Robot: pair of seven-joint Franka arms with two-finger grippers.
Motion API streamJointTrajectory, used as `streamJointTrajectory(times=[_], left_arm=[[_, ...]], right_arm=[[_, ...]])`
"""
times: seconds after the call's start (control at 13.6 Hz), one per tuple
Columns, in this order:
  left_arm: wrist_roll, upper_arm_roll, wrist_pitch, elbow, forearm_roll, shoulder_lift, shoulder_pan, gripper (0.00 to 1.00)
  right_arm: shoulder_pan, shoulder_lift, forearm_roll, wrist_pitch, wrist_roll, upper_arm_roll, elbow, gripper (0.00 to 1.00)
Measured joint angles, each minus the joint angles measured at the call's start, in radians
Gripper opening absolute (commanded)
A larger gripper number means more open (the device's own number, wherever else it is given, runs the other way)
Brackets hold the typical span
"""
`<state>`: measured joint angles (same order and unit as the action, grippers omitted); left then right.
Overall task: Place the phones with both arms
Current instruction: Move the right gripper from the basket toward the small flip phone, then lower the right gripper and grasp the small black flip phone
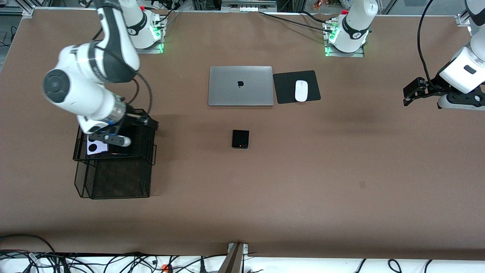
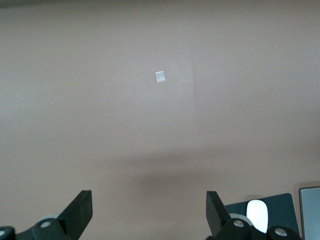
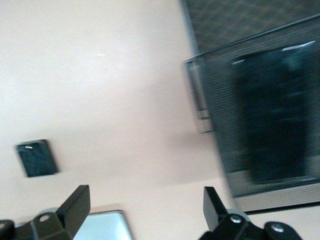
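Observation:
The small squarish black phone (image 1: pixel 240 139) lies on the table's middle, nearer the front camera than the laptop; it also shows in the right wrist view (image 3: pixel 36 158). The lavender-white phone (image 1: pixel 95 147) lies on the upper tier of a black mesh tray (image 1: pixel 113 182). The long black slab phone (image 3: pixel 277 115) lies in the same tray (image 3: pixel 220 100). My right gripper (image 1: pixel 150 123) hangs open and empty over the tray's edge toward the table's middle; its jaws (image 3: pixel 145 207) hold nothing. My left gripper (image 1: pixel 411 94) waits open and empty (image 2: pixel 149 210) over bare table at the left arm's end.
A closed grey laptop (image 1: pixel 240 86) lies near the robots' bases, with a white mouse (image 1: pixel 301 90) on a black pad (image 1: pixel 288 87) beside it. The mouse (image 2: pixel 257 216) and the laptop's corner (image 3: pixel 102 227) show in the wrist views. Cables hang along the table's front edge.

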<state>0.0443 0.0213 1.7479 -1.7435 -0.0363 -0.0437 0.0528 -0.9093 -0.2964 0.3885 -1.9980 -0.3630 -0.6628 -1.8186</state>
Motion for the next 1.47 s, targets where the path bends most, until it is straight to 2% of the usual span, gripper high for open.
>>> streamJointTrajectory(times=[0.22, 0.37, 0.59, 0.96, 1.25, 1.47], left_arm=[[0.002, -0.001, 0.000, 0.002, 0.000, 0.000, 0.001, 1.00], [0.002, -0.006, 0.000, 0.003, 0.000, 0.001, 0.006, 1.00], [0.002, -0.013, 0.000, 0.009, 0.000, 0.001, 0.009, 1.00], [0.002, -0.013, 0.000, 0.015, 0.000, 0.008, 0.009, 1.00], [0.002, -0.013, 0.000, 0.019, 0.000, 0.012, 0.009, 1.00], [0.002, -0.013, 0.000, 0.020, 0.000, 0.012, 0.009, 1.00]], right_arm=[[-0.035, -0.016, 0.001, -0.129, -0.159, 0.092, -0.002, 1.00], [-0.068, -0.047, 0.001, -0.210, -0.207, 0.130, -0.003, 1.00], [-0.148, -0.129, 0.001, -0.267, -0.221, 0.141, 0.017, 1.00], [-0.179, -0.214, 0.001, -0.251, -0.240, 0.141, 0.052, 1.00], [-0.254, -0.276, -0.051, -0.321, -0.330, 0.144, 0.064, 1.00], [-0.275, -0.364, -0.055, -0.354, -0.395, 0.145, 0.143, 1.00]])
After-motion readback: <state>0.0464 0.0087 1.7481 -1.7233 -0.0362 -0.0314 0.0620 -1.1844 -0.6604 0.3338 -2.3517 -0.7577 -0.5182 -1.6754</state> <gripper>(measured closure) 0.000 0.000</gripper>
